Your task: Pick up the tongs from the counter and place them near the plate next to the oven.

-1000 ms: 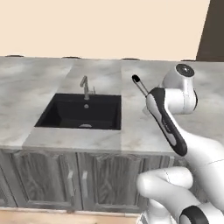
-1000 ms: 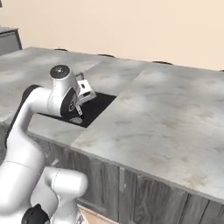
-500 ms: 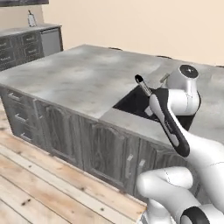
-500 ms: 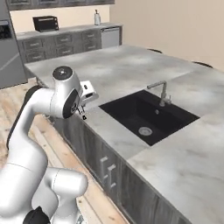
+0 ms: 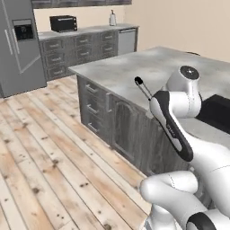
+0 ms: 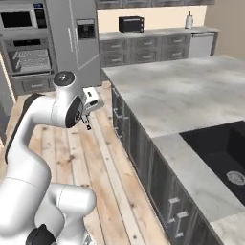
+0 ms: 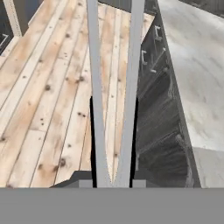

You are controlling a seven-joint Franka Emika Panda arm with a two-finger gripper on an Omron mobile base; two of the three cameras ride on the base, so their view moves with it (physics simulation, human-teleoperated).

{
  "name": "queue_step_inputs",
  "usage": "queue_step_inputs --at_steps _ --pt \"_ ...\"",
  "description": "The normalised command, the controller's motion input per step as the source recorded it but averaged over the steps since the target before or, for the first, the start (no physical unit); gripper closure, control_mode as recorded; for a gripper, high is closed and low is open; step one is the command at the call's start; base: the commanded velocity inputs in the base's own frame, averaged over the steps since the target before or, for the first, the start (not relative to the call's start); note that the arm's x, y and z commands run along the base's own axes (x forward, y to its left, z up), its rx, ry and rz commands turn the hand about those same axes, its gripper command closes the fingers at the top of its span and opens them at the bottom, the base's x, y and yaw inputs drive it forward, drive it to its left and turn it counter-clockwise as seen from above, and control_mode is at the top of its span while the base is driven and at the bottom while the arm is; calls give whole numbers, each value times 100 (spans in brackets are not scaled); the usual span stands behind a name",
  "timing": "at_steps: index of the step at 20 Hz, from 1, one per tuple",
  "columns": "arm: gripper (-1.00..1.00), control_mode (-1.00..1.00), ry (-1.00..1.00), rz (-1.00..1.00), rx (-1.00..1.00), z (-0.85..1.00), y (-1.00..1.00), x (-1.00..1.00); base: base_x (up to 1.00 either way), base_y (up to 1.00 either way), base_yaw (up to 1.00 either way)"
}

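Observation:
My gripper (image 7: 113, 131) is shut on the tongs (image 7: 131, 65), whose two silvery arms run up the middle of the hand view above the wooden floor. From the left base, the tongs (image 5: 143, 87) stick up behind my forearm, black tip uppermost, beside the marble island counter (image 5: 148, 67). The right base view has the gripper (image 6: 87, 119) over the floor, left of the counter (image 6: 182, 91). Far off, the black toaster oven (image 5: 63, 23) (image 6: 131, 24) stands on the back counter (image 6: 158, 32). The plate is out of view.
A steel fridge (image 5: 18, 45) (image 6: 79, 33) and a built-in wall oven (image 6: 26, 48) line the far wall. The black sink (image 6: 225, 148) is set into the island at right. Open wooden floor (image 5: 54, 148) lies between the island and the back cabinets.
The whole picture has swung from the sink and island to the far kitchen wall, so the base has turned. The tongs stay in the shut gripper.

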Motion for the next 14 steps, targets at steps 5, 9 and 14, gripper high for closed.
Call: queue_step_inputs --at_steps 5,9,14 --pt "100 100 0 0 0 0 0 0 92 57 33" --pt "100 100 0 0 0 0 0 0 100 46 24" --pt "100 100 0 0 0 0 0 0 100 25 16"
